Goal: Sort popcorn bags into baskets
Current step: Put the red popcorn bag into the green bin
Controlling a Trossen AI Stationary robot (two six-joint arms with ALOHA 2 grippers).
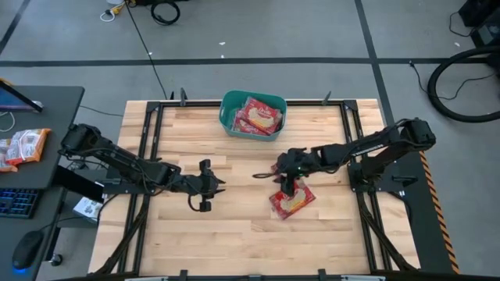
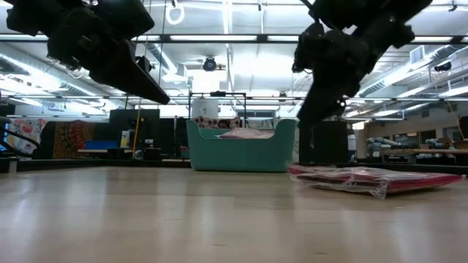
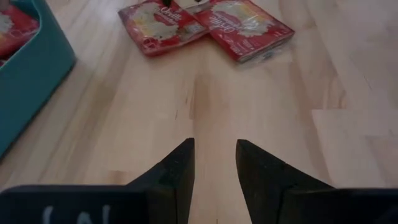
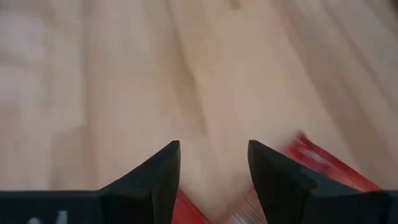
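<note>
From above, the teal plastic rectangular basket (image 1: 251, 114) at the table's far edge holds flat red popcorn bags (image 1: 260, 117); two more red packets (image 1: 292, 199) lie on the pale wooden table (image 1: 234, 234), directly under the right gripper (image 1: 269, 173), whose arm reaches in from the right. The left gripper (image 1: 221, 186) hovers mid-table, empty.

The low view shows both grippers clear of the wood.

The left wrist view shows fingers (image 3: 180, 171) parted, holding nothing.

The right wrist view shows fingers (image 4: 163, 168) apart over blurred red, probably the packets.
</note>
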